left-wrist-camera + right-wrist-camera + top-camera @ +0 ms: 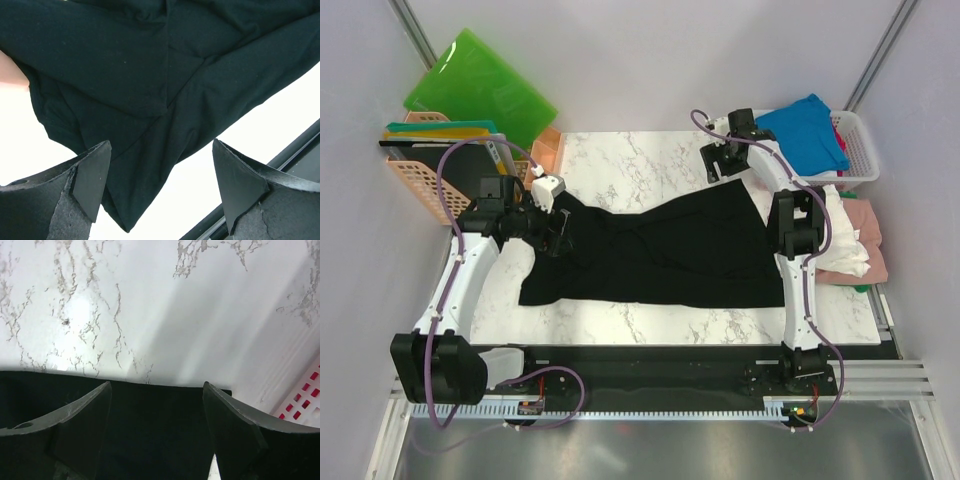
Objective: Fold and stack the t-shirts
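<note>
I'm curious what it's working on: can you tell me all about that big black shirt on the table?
The black t-shirt is soft, matte cloth, lying spread out but creased on the marble table, rumpled at its left end with a straight edge at the right. The left pincer and right pincer stand open over those ends; neither grips it.
</note>
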Controlling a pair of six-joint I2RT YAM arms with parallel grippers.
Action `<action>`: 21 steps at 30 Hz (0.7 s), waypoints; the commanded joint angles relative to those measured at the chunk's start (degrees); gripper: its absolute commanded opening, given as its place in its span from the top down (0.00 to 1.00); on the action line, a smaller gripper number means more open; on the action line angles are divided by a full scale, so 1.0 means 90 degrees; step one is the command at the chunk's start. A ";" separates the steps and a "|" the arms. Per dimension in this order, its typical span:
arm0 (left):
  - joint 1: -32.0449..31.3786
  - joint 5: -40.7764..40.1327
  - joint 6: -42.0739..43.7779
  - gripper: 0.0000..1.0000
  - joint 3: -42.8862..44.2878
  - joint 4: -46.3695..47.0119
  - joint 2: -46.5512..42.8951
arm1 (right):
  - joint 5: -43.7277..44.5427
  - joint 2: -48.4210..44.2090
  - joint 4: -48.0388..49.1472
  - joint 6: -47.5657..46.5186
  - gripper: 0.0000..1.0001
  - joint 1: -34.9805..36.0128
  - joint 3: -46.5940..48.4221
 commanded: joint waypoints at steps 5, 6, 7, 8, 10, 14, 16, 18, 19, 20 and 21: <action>0.0032 -0.0028 -0.0010 0.11 0.0218 0.0170 0.0201 | 0.0765 0.0191 -0.0056 0.0103 0.19 -0.0162 0.0448; 0.0032 -0.0027 -0.0019 0.11 0.0228 0.0170 0.0220 | 0.0794 0.0182 -0.0046 0.0084 0.19 -0.0162 0.0418; 0.0032 -0.0018 -0.0020 0.11 0.0238 0.0170 0.0240 | 0.0872 0.0153 -0.0017 0.0083 0.19 -0.0162 0.0399; 0.0032 -0.0027 -0.0020 0.11 0.0238 0.0170 0.0240 | 0.0931 0.0133 -0.0017 0.0054 0.19 -0.0172 0.0360; 0.0032 -0.0037 -0.0020 0.11 0.0199 0.0160 0.0211 | 0.0902 -0.0081 -0.0026 0.0035 0.19 -0.0172 0.0253; 0.0032 -0.0037 0.0020 0.10 -0.0006 0.0180 0.0162 | -0.0238 -0.1027 -0.0114 -0.0160 0.20 -0.0066 -0.0993; -0.0007 -0.0182 0.0087 0.10 -0.0103 0.0131 0.0318 | -0.0251 -0.1749 -0.0056 -0.0490 0.20 0.0139 -0.1987; -0.0104 -0.0678 0.0214 0.02 -0.0143 0.0092 0.0590 | -0.0231 -0.2373 0.0206 -0.0571 0.19 0.0199 -0.2896; -0.0114 -0.0691 0.0215 0.02 -0.0143 0.0072 0.0659 | -0.0241 -0.2541 0.0295 -0.0590 0.19 0.0199 -0.2902; -0.0124 -0.0663 0.0302 0.02 -0.0124 0.0063 0.0737 | -0.0173 -0.2669 0.0354 -0.0610 0.19 0.0209 -0.3318; -0.0134 -0.0566 0.0312 0.02 -0.0056 0.0014 0.0825 | -0.0124 -0.2844 0.0461 -0.0610 0.18 0.0199 -0.3487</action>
